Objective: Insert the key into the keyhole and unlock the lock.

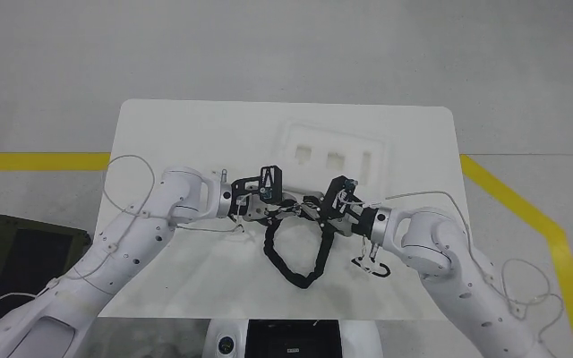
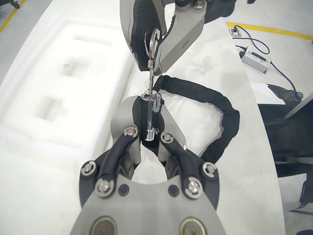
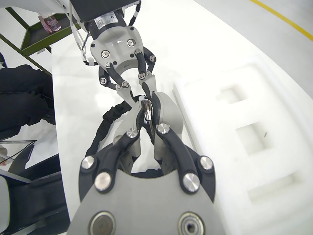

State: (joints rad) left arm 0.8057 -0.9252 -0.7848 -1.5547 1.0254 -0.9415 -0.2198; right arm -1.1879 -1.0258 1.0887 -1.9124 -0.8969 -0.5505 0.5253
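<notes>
My left gripper (image 2: pixel 149 113) is shut on the chrome lock cylinder (image 2: pixel 150 117), held above the table with its keyhole end facing the other arm. A black fabric-covered chain (image 2: pixel 215 113) hangs from the lock and loops down onto the table (image 1: pixel 179 125). Facing it, my right gripper (image 3: pixel 146 113) is shut on the silver key (image 2: pixel 152 57), which carries a small ring. The key's blade tip meets the keyhole at the cylinder's end. From above, both grippers (image 1: pixel 300 208) meet at the table's middle, the chain (image 1: pixel 300 259) drooping toward the front edge.
A white foam tray (image 1: pixel 336 157) with several rectangular pockets lies just behind the grippers. A black cable loop hangs from the right arm's wrist. Yellow floor lines run beside the table.
</notes>
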